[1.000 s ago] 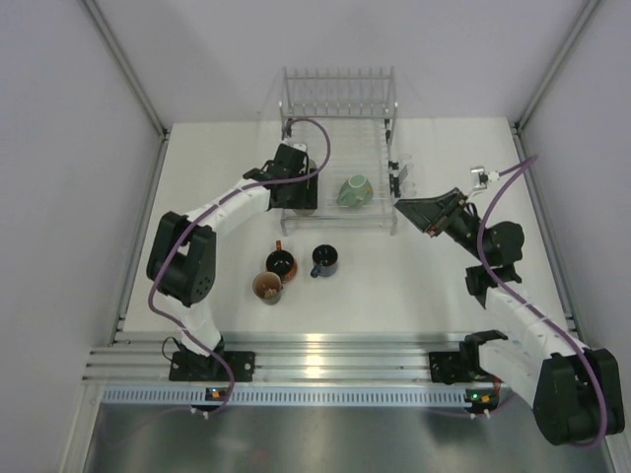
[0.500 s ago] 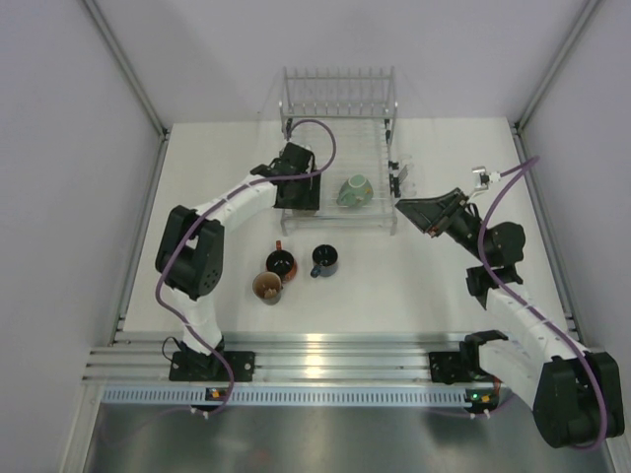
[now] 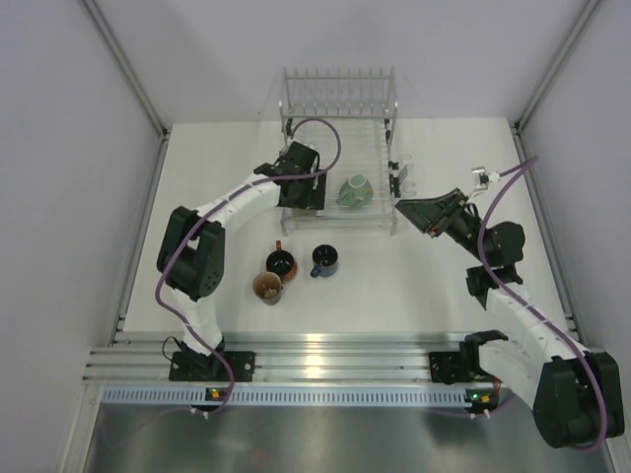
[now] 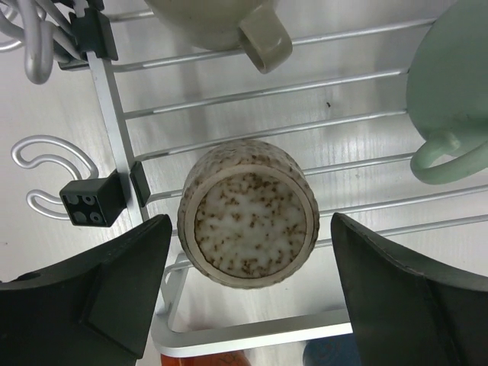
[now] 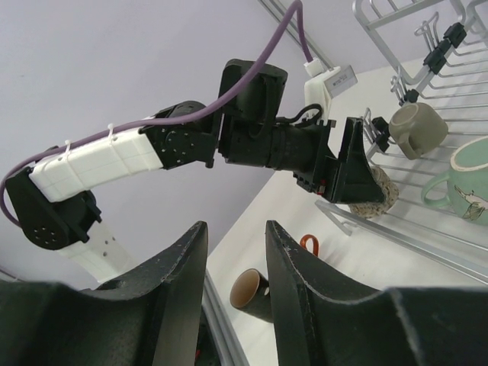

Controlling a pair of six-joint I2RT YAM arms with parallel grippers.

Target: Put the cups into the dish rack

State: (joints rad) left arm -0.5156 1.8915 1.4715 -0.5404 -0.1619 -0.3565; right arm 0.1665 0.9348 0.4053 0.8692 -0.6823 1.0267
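Observation:
In the left wrist view a speckled beige cup [image 4: 248, 223] stands upside down on the wires of the dish rack [image 4: 252, 339], at its near-left corner. My left gripper [image 4: 252, 229] is open around it, with a gap on each side. A plain beige cup [image 4: 221, 19] and the mint-green cup [image 4: 450, 84] also lie in the rack. From above, my left gripper [image 3: 299, 187] hides the speckled cup. The black cup [image 3: 281, 262], dark blue cup [image 3: 324, 260] and orange-brown cup [image 3: 266, 287] sit on the table. My right gripper [image 3: 409, 209] hovers open and holds nothing, right of the rack [image 3: 335, 99].
The rack's upright tines stand at its far end. Clips and wire hooks [image 4: 46, 171] hang on the rack's left rail. Grey walls close in the white table on both sides. An aluminium rail [image 3: 325, 350] runs along the near edge.
My left gripper is still over the rack's near-left corner and its jaws have spread wider off the speckled cup. The right arm has not moved.

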